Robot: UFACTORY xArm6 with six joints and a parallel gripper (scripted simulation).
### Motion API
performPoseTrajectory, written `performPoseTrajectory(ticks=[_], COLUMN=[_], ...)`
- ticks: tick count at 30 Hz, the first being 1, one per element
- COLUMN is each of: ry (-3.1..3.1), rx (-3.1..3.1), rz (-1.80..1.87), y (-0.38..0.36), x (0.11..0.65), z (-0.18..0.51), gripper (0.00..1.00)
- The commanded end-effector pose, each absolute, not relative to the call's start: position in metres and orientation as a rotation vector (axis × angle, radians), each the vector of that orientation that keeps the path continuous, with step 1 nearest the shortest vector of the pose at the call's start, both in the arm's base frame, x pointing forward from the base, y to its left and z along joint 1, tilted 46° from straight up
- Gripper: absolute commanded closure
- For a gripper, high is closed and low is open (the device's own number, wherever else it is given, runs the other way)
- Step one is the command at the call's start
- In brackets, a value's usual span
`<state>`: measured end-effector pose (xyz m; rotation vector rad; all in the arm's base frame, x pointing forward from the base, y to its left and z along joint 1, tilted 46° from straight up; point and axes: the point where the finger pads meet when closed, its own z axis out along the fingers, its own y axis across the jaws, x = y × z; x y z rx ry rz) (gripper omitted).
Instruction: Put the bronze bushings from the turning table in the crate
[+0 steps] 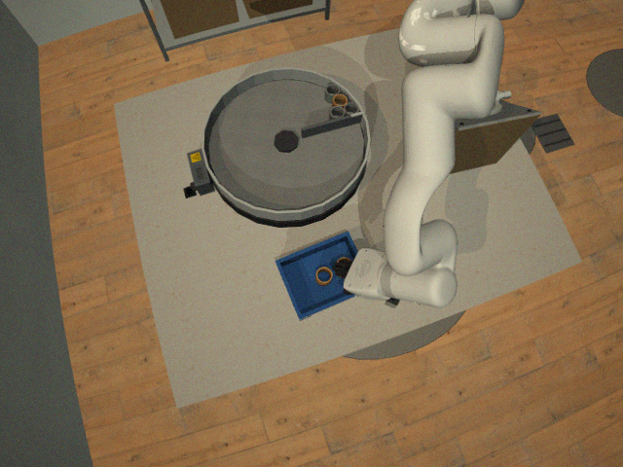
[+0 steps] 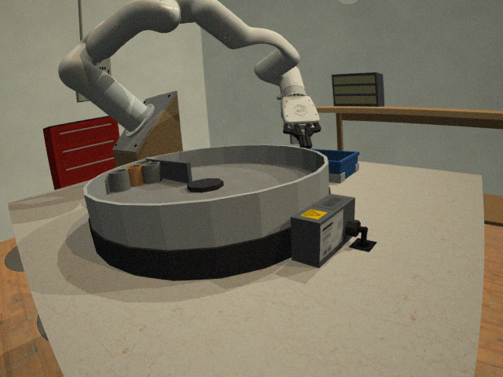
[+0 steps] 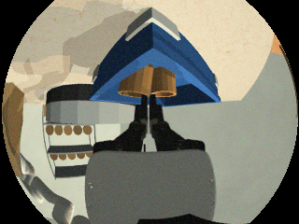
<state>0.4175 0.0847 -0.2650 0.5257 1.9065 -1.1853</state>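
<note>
A white six-joint robot arm (image 1: 427, 135) (image 2: 227, 26) is bent over a pale stone-look surface (image 1: 226, 341) (image 2: 284, 324), and its black gripper (image 1: 344, 269) (image 2: 306, 144) (image 3: 148, 103) is pointed down at a blue rectangular crate (image 1: 289, 289) (image 2: 348, 162) (image 3: 187, 58). The fingers are closed nearly together, with the thin wall of a hollow bronze bushing (image 1: 344, 259) (image 3: 133, 84) apparently pinched at their tips, though the contact is partly hidden by the fingers. This bushing is seen over the side of the crate nearer the arm; whether the crate floor is touched by it cannot be told. A second bronze bushing (image 1: 317, 275) (image 3: 165, 78) is placed inside the crate, near the first.

On the round grey turning table (image 1: 266, 170) (image 2: 182, 221), a third bronze bushing (image 1: 340, 96) (image 2: 136, 175) is left standing near the rim, among grey steel bushings (image 1: 332, 90) (image 2: 118, 180), three of which can be made out from above. The group is gathered beside a straight dark grey bar (image 1: 327, 126) (image 2: 176, 170). At the middle of the turning table, a flat black hub (image 1: 286, 141) (image 2: 205, 184) is seen. A dark grey box with a yellow warning label (image 1: 200, 173) (image 2: 306, 239) is set beside the turning table.
</note>
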Motion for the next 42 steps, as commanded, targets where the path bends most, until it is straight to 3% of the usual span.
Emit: performPoseTrajectory(ticks=[1, 30, 31, 42], ry=[1.906, 1.906, 1.906, 1.906], rx=[0.528, 0.528, 0.528, 0.528], rz=[-1.18, -1.18, -1.18, -1.18], y=[0.0858, 0.0834, 0.0834, 0.0834], x=[0.419, 0.419, 0.419, 0.419], z=[-0.2651, -0.2675, -0.2675, -0.2675], gripper=[1.0, 1.0, 0.89, 0.89])
